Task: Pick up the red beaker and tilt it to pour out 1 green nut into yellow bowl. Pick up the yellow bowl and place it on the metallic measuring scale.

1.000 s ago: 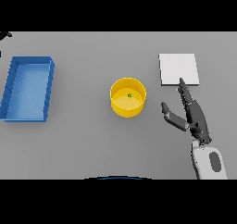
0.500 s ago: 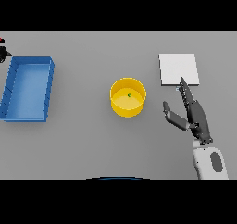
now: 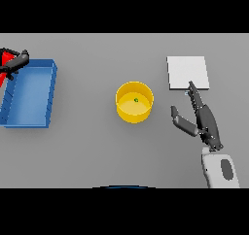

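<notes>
One green nut (image 3: 136,100) in yellow bowl (image 3: 134,102) | right hand (image 3: 200,118) fingers straight, empty | should approach bowl's right wall, grip low | left hand (image 3: 15,63) holds red beaker (image 3: 7,59)

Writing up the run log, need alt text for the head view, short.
A yellow bowl holding one green nut sits mid-table, with the open right hand beside it, below the metallic scale. At far left, the left hand grips the red beaker over the blue tray.
</notes>
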